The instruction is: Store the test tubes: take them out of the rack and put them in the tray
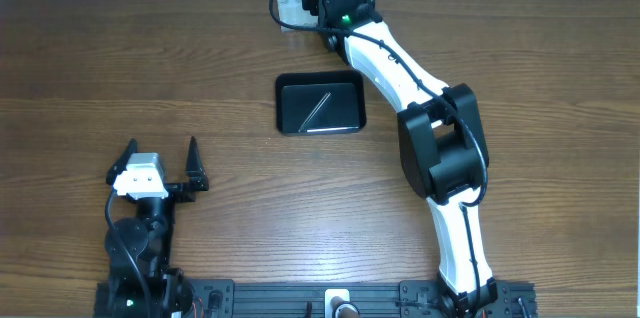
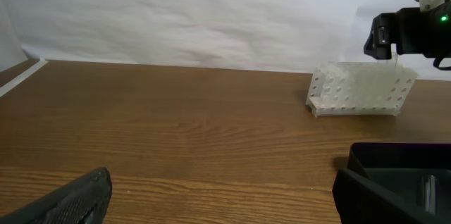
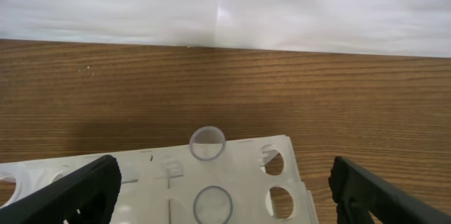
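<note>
Right gripper is held over rack, jaws spread wide above an upright test tube, presumably lined up for a pick. Second tube is laid in tray near rack. Left gripper is parked wide open, well apart from rack, likely to avoid interference.

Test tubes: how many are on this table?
2. One tube lies diagonally in the black tray; a second tube stands upright in the white rack, just below the right end effector. More may be hidden in the rack.
</note>
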`<act>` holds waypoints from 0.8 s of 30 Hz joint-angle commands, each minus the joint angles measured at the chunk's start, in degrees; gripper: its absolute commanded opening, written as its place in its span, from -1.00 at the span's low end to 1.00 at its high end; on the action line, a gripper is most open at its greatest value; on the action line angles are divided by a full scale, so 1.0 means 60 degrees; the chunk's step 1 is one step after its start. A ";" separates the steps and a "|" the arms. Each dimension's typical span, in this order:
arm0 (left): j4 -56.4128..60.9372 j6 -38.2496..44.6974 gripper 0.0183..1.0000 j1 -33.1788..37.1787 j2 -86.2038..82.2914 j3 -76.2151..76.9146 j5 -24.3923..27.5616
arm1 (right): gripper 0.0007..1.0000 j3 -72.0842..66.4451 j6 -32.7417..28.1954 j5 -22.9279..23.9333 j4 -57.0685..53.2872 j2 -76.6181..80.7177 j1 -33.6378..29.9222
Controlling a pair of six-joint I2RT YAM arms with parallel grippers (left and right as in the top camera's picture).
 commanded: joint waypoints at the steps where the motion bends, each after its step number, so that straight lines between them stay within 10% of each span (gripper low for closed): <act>1: -0.0007 0.0135 0.99 0.0066 -0.0066 -0.0040 0.0098 | 0.80 0.0248 0.0175 -0.0182 0.0080 0.0248 0.0066; 11: -0.0007 0.0135 1.00 0.0066 -0.0066 -0.0040 0.0098 | 0.63 0.0248 0.0157 -0.0215 0.0178 0.0412 0.0066; 24: -0.0007 0.0135 1.00 0.0066 -0.0066 -0.0040 0.0098 | -0.43 0.0248 0.0127 -0.0098 0.0120 0.0419 0.0127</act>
